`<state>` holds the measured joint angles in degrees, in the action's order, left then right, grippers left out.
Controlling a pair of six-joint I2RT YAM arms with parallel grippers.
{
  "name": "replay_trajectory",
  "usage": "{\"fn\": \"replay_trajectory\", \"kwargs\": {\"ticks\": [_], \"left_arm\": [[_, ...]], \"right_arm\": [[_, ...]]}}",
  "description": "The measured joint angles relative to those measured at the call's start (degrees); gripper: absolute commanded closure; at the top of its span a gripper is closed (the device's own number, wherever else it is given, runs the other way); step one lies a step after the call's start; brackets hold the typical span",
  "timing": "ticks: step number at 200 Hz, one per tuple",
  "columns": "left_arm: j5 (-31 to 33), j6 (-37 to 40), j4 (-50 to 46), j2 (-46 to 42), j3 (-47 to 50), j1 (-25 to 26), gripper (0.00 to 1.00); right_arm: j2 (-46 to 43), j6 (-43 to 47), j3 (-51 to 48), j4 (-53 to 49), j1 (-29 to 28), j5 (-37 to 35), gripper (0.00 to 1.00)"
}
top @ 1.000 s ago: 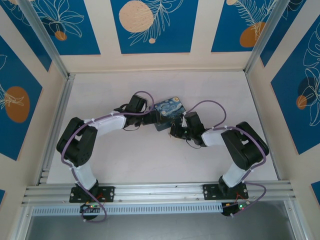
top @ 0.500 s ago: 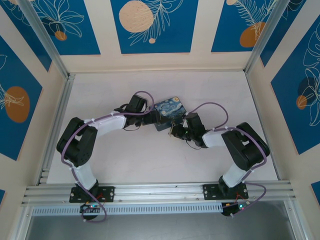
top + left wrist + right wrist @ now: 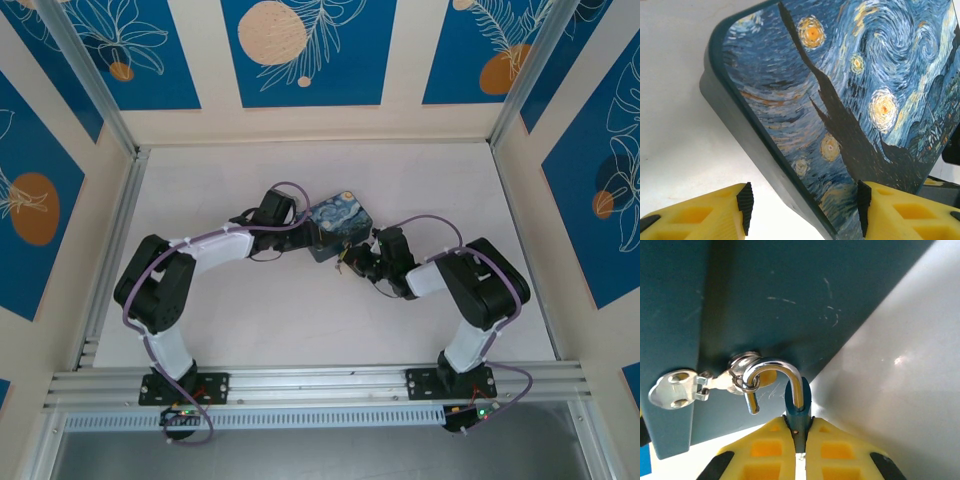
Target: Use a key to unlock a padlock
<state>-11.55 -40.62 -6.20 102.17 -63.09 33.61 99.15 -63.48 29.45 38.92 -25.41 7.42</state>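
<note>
A dark-blue box (image 3: 340,225) with a starry-night print lies mid-table. My left gripper (image 3: 305,235) is at its left corner. In the left wrist view the yellow fingers straddle that corner of the box (image 3: 850,100); the left gripper (image 3: 804,207) is open, with its left pad (image 3: 745,207) apart from the box wall. The padlock (image 3: 798,407) is a small blue body with a chrome shackle (image 3: 775,367) standing open, hooked at the ring on the box's side fitting. My right gripper (image 3: 798,424) is shut on the padlock body. The grey key (image 3: 672,390) is at the bottom of the padlock.
Aluminium rails (image 3: 320,382) run along the near edge, and patterned walls close in the white table (image 3: 300,320) on three sides. Both forearms lie low, meeting at the box from left and right.
My left gripper's jaws have narrowed around the box corner. My right gripper has closed on the padlock body, and the right forearm has swung slightly.
</note>
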Motion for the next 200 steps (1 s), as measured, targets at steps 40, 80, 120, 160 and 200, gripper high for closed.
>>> {"fn": "replay_trajectory", "kwargs": {"ticks": [40, 80, 120, 160, 200], "left_arm": [[0.0, -0.1, 0.1, 0.0, 0.1, 0.0, 0.44], [0.0, -0.6, 0.5, 0.0, 0.2, 0.0, 0.44], [-0.2, -0.9, 0.7, 0.3, 0.1, 0.0, 0.44], [-0.2, -1.0, 0.6, 0.3, 0.0, 0.0, 0.41], [0.4, -1.0, -0.4, 0.3, -0.2, 0.0, 0.28]], "right_arm": [[0.5, -1.8, 0.1, 1.0, 0.4, 0.4, 1.00], [1.6, -2.1, 2.1, 0.5, 2.1, 1.8, 1.00], [2.3, -1.6, 6.9, -2.5, 6.8, 2.1, 1.00], [3.0, -0.2, 10.1, -4.3, 10.6, 4.6, 1.00], [-0.4, 0.5, 6.4, -5.7, 11.3, 5.7, 1.00]]}}
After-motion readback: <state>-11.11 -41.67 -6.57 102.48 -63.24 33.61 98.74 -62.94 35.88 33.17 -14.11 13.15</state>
